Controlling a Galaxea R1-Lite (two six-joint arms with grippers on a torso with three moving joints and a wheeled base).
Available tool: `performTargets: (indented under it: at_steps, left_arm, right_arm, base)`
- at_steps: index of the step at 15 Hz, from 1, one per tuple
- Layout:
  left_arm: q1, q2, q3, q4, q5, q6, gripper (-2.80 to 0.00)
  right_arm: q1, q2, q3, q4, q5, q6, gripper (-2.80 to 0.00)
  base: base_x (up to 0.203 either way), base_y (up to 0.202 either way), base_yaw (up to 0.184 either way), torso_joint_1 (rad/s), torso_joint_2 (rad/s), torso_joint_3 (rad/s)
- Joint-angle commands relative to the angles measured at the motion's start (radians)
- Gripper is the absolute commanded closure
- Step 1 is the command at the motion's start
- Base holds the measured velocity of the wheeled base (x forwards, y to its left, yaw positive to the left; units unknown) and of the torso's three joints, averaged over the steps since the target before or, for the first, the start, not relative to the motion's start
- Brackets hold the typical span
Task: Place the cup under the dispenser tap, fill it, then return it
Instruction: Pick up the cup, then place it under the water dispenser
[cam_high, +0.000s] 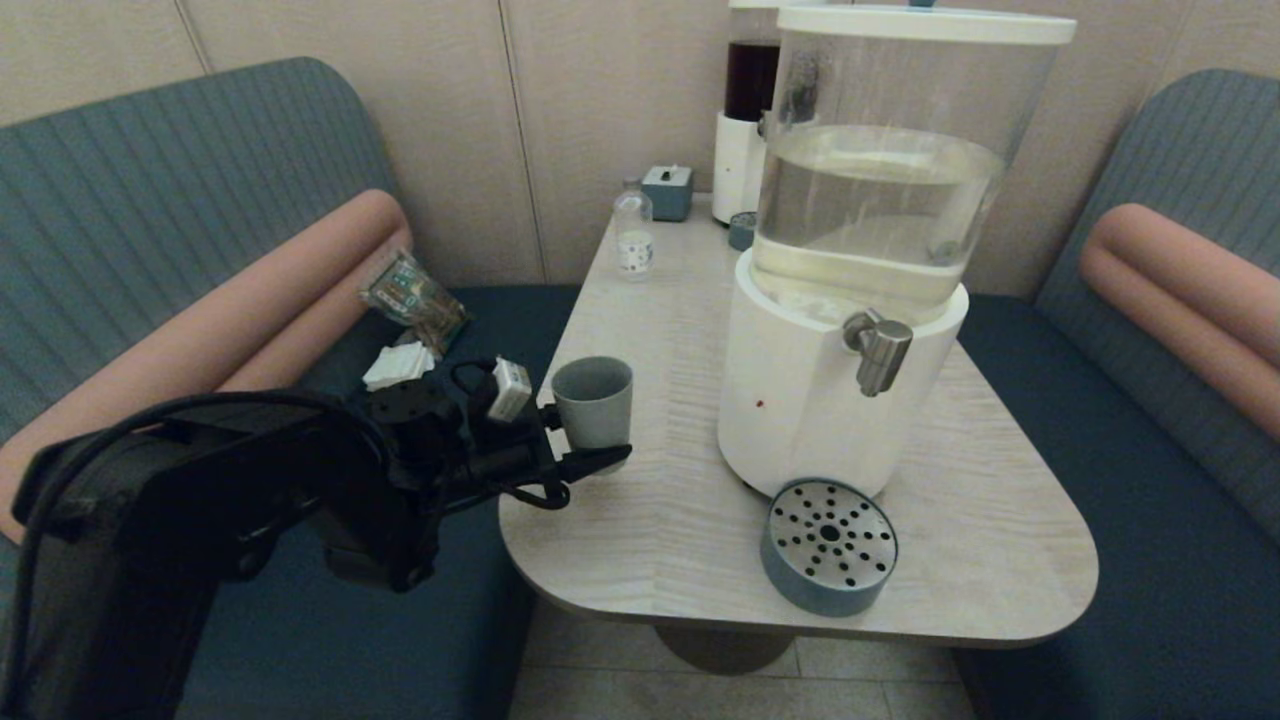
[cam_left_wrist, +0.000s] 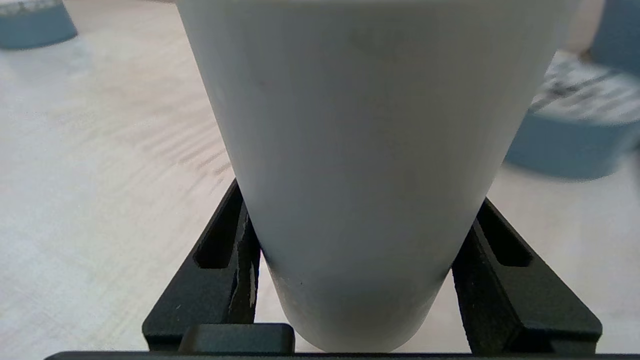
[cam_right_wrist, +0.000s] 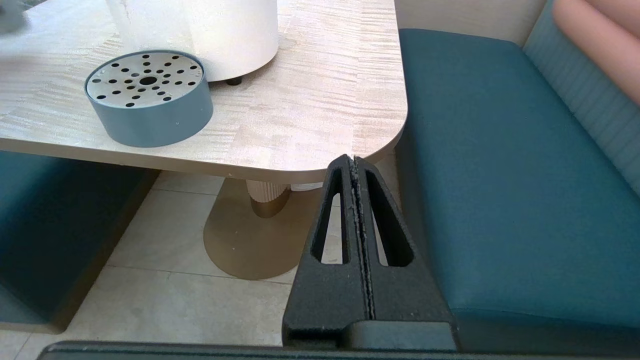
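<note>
While we look from the fingers outward, these lines hold what we see.

Left fingers: the left gripper (cam_high: 590, 455) is clamped on the cup (cam_high: 592, 401), one finger (cam_left_wrist: 220, 280) on each side of its lower wall; in the left wrist view both black fingers press the tapered base.

Cup: upright, at the desk's left edge, well apart from the dispenser tap (cam_high: 880, 350). We cannot tell whether its base touches the desk (cam_high: 650, 500) or sits just above it.

Open room: between the cup and the dispenser's white base (cam_high: 800, 400) we see a bare strip of desk. Under the tap, the drip tray (cam_high: 829, 545) stands near the front edge, just beside the white base.

Edges: the desk's front edge curves round on the right; the blue bench seat (cam_right_wrist: 500, 175) lies beyond it on that side, and another bench on the left, under the left arm.

Right fingers: the right gripper (cam_right_wrist: 356, 165) is pressed shut on nothing, parked low off the desk's front right corner, over the floor.

Back of the desk: a small clear bottle (cam_high: 633, 238), a small blue box (cam_high: 668, 192) and a narrower dispenser (cam_high: 748, 100) with dark liquid stand near the wall.

Hidden: the cup's rim is cut off in the left wrist view, and the head view does not show us whether it holds anything. The left arm covers much of the left bench.
</note>
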Motion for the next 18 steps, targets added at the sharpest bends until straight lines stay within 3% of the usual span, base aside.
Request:
performTargets:
  at_steps: [1,4,8,18]
  left_arm:
    - [-0.019,-0.18,0.127,-0.008,-0.003,0.0,0.0]
    - [-0.154,-0.257,0.184,-0.008,0.087,-0.018,0.0]
    - [-0.319,-0.212,0.107,-0.008,0.195,-0.049,0.0]
    - [-0.402,0.027,-0.096,-0.008,0.237,-0.072,0.0]
  right_arm:
    - [0.0,0.0,0.015,-0.001,0.0,-0.001,0.0]
    - [0.0,0.0,0.015,-0.001,0.0,-0.001,0.0]
    - [0.0,0.0,0.015,-0.001,-0.001,-0.001,0.0]
    - [0.0,0.0,0.015,-0.001,0.0,-0.001,0.0]
  base:
    - [0.0,0.0,0.0,0.0,0.0,0.0]
    - [0.0,0.0,0.0,0.0,0.0,0.0]
    - [0.0,0.0,0.0,0.0,0.0,0.0]
    - [0.0,0.0,0.0,0.0,0.0,0.0]
